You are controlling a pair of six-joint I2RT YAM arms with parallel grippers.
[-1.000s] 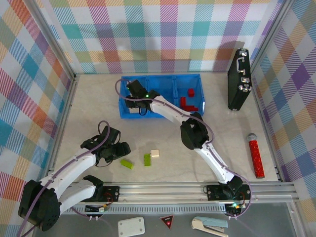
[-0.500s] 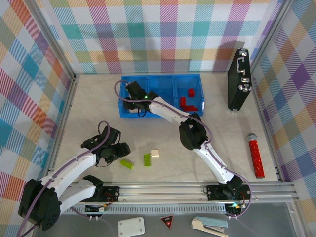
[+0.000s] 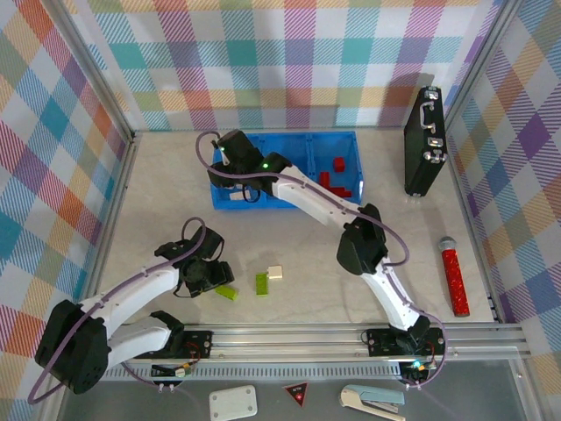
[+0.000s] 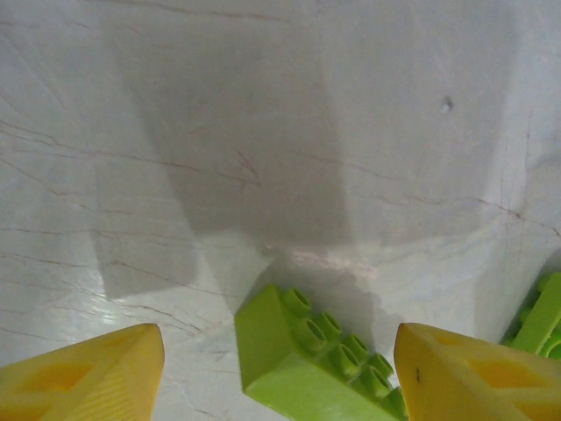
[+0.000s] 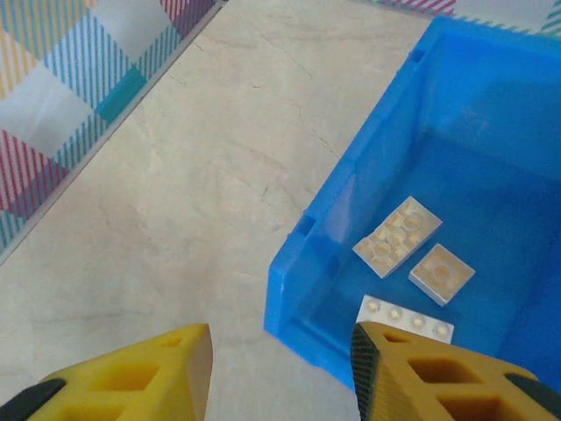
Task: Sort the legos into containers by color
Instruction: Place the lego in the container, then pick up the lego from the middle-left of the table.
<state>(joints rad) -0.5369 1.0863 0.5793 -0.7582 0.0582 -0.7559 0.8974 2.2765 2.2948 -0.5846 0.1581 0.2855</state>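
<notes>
The left end effector (image 3: pixel 207 279) (image 4: pixel 280 377) is released, its yellow fingers (image 4: pixel 83 377) spread wide and low over the worktop (image 3: pixel 158 193). A lime brick (image 3: pixel 226 292) (image 4: pixel 307 360) lies between them with its studs showing. The wrist view shows bare worktop only on the left of it, but neither finger touches it. A second lime brick (image 3: pixel 262 283) (image 4: pixel 539 320) lies just past the finger on the right of that view. A cream brick (image 3: pixel 275 272) sits just beside that one, farther out on the same side. The right end effector (image 3: pixel 228 151) (image 5: pixel 280 368) is also released and grasps nothing. It hangs over a corner at the left end of the blue bin (image 3: pixel 289 137) (image 5: pixel 346 237), and the corner falls between its fingers. One finger is above bare worktop outside the wall, the other over the bin's end compartment. Ahead of it and to its right, three cream pieces (image 5: pixel 397 237) lie flat and close together on that compartment's floor. Red bricks (image 3: pixel 333 180) lie in the compartment at the far end of the bin from this end effector.
</notes>
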